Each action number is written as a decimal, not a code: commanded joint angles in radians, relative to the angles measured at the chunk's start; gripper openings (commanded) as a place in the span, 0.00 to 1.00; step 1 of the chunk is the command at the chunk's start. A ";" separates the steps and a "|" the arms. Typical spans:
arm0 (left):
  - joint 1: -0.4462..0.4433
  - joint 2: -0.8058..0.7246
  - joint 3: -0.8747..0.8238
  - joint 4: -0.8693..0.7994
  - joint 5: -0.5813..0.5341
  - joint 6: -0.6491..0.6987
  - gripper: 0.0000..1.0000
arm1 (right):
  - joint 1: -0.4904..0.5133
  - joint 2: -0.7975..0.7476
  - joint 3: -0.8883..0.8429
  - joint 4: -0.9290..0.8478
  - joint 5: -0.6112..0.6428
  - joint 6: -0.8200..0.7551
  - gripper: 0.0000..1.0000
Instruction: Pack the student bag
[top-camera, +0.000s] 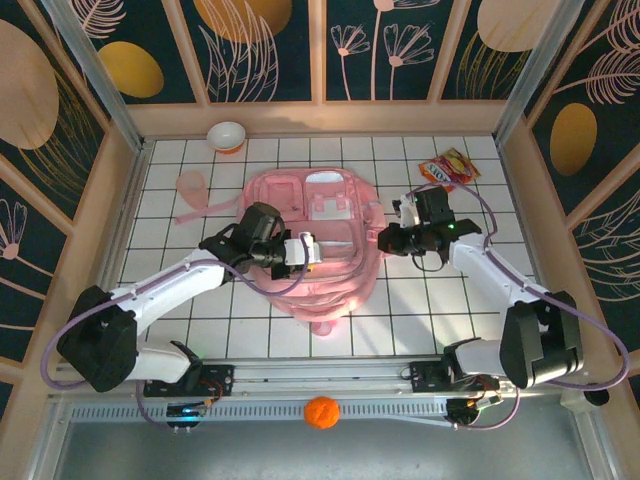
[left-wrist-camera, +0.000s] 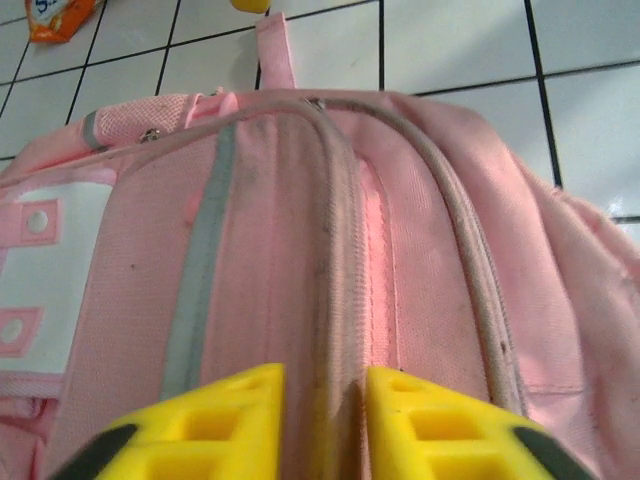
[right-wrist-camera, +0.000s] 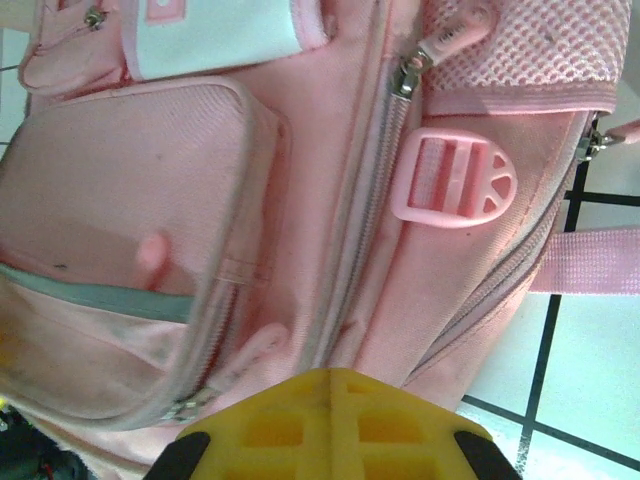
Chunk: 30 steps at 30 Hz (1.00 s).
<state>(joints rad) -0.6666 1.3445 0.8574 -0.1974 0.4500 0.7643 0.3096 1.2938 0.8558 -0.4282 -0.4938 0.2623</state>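
**Both hands at the pink student bag, one parted, one closed**

The left hand (left-wrist-camera: 322, 385) has its yellow fingers a little spread, with a narrow gap between them. A raised zipper seam of the student bag (top-camera: 300, 190) runs straight into that gap. Whether the fingers actually press on the seam cannot be told. From above, this hand sits over the near left part of the bag and points to the right.

The right hand (right-wrist-camera: 335, 375) has its fingers pressed together into one yellow block. Its tip is against the pink fabric, close to a zipper line. Whether any fabric is caught between the fingers cannot be told. Just beyond the tip in the right wrist view are a pink plastic buckle (right-wrist-camera: 455, 185) and a metal zipper pull (right-wrist-camera: 405, 75). From above, this hand meets the right edge of the bag and points to the left.

The bag lies flat in the middle of the white tiled tabletop (top-camera: 200, 310), pockets facing up, between the two hands.

Further out, a translucent pink cup (top-camera: 190, 185) lies just left of the bag. A small white bowl (top-camera: 227, 135) stands at the far edge, left of centre. An orange and red snack packet (top-camera: 448, 168) lies at the far right, well apart from the bag. An orange ball (top-camera: 321, 411) rests on the near rail between the arm bases.
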 joint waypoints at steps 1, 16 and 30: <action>0.004 -0.057 -0.001 0.062 0.069 -0.044 0.40 | 0.004 -0.102 -0.032 0.035 0.028 -0.026 0.07; -0.105 0.081 0.070 0.125 -0.156 -0.100 0.64 | -0.005 -0.418 -0.105 0.193 0.252 0.049 0.34; -0.105 0.076 0.010 0.235 -0.213 -0.179 0.02 | -0.017 -0.582 -0.208 0.251 0.380 0.073 0.59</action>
<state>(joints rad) -0.7708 1.4670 0.8967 -0.0250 0.2237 0.6151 0.3004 0.7284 0.6731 -0.2302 -0.1532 0.3344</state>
